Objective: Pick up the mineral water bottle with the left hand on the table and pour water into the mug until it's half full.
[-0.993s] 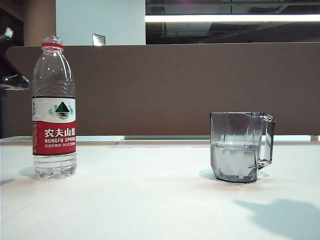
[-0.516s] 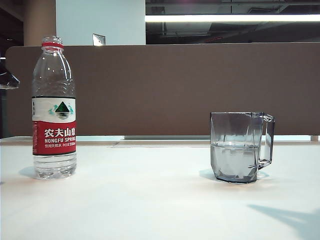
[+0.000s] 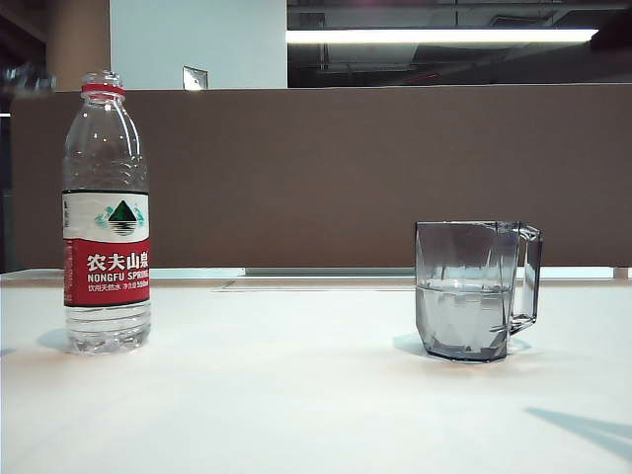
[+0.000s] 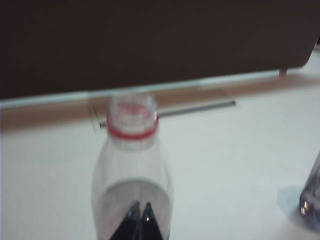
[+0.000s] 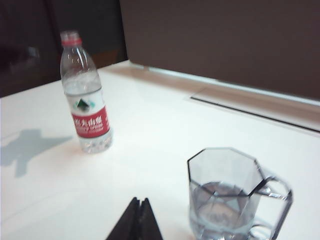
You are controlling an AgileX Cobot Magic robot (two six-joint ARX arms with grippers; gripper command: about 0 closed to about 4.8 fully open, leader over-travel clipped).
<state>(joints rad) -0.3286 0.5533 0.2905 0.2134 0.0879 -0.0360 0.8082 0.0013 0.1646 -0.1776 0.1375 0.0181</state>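
The mineral water bottle [image 3: 107, 212] stands upright and uncapped on the left of the white table [image 3: 296, 395]. The clear faceted mug [image 3: 469, 291] stands to the right, its handle on the far side from the bottle, with water about halfway up. My left gripper shows blurred at the upper left edge of the exterior view. In the left wrist view my left gripper [image 4: 140, 205] is shut and empty, its tips in front of the bottle [image 4: 132, 150] below the red neck ring. The mug's edge [image 4: 312, 200] shows beside it. My right gripper [image 5: 139, 201] is shut and empty, above the table beside the mug [image 5: 235, 200], with the bottle [image 5: 85, 95] farther off.
A brown partition [image 3: 346, 178] runs along the table's back edge, with a thin strip [image 3: 326, 272] at its foot. An arm's shadow [image 3: 588, 430] lies on the table at the front right corner.
The dark arm part at the left edge has risen in the exterior view. The shadow at the front right has shrunk towards the corner. Bottle and mug have not moved.
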